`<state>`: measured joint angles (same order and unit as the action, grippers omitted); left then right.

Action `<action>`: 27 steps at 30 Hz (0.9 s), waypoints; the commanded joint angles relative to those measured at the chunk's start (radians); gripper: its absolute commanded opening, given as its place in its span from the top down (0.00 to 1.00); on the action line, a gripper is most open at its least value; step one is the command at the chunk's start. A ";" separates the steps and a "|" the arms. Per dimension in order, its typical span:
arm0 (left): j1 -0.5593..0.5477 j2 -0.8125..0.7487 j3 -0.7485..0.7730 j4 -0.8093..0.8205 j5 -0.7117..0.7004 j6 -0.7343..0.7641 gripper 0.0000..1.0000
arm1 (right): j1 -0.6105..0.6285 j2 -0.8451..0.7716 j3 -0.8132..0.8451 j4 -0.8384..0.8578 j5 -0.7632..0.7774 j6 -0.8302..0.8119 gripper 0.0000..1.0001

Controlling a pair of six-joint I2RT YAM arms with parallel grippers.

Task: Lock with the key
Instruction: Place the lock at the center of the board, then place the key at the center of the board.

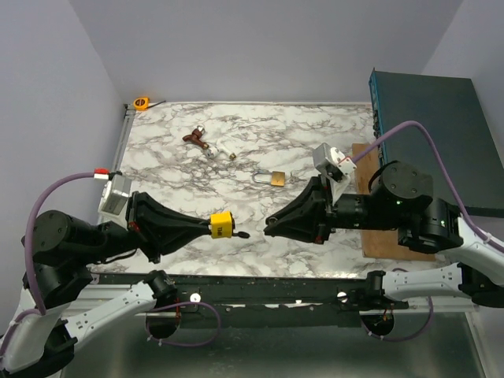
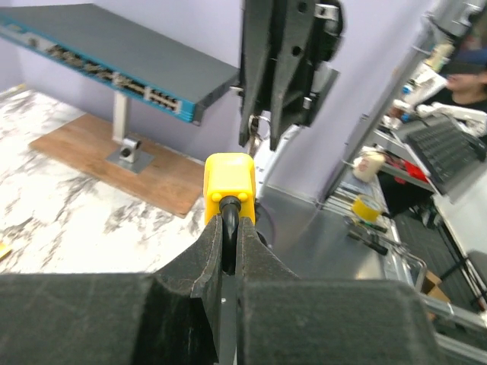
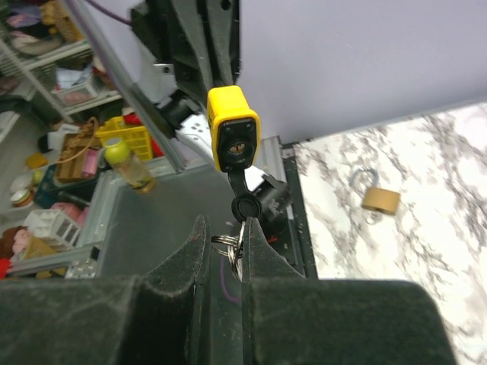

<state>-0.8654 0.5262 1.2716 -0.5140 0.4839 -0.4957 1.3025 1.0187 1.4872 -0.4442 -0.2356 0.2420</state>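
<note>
My left gripper is shut on the black shackle of a yellow padlock and holds it in the air above the table's front edge. The shackle shows pinched between the jaws in the left wrist view. A black-headed key sticks out of the keyhole in the padlock's body. My right gripper faces the padlock from the right. Its jaws stand slightly apart just behind the key head, with the key ring hanging between them against the right finger.
A brass padlock lies mid-table on the marble top. A bunch of keys lies further back and an orange tape measure sits at the back left corner. A dark network switch stands on a wooden board at the right.
</note>
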 commanded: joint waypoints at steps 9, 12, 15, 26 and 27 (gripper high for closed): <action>0.214 0.143 -0.122 -0.104 -0.286 -0.128 1.00 | -0.018 0.233 -0.056 -0.194 0.565 0.129 0.99; 0.366 0.187 -0.264 0.019 -0.133 -0.214 1.00 | -0.139 0.288 -0.085 -0.216 0.553 0.215 0.99; 0.444 0.227 -0.447 0.235 -0.032 -0.318 1.00 | -0.292 0.306 -0.189 -0.160 0.469 0.260 0.99; 0.398 0.636 -0.635 0.773 0.070 -0.520 1.00 | -0.547 0.345 -0.529 0.075 0.406 0.424 0.99; 0.381 0.676 -0.622 0.785 0.070 -0.518 1.00 | -0.547 0.352 -0.538 0.076 0.405 0.434 0.99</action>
<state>-0.4339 1.0996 0.6125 -0.0086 0.4767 -0.9455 0.7799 1.3579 0.9997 -0.4652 0.1947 0.5957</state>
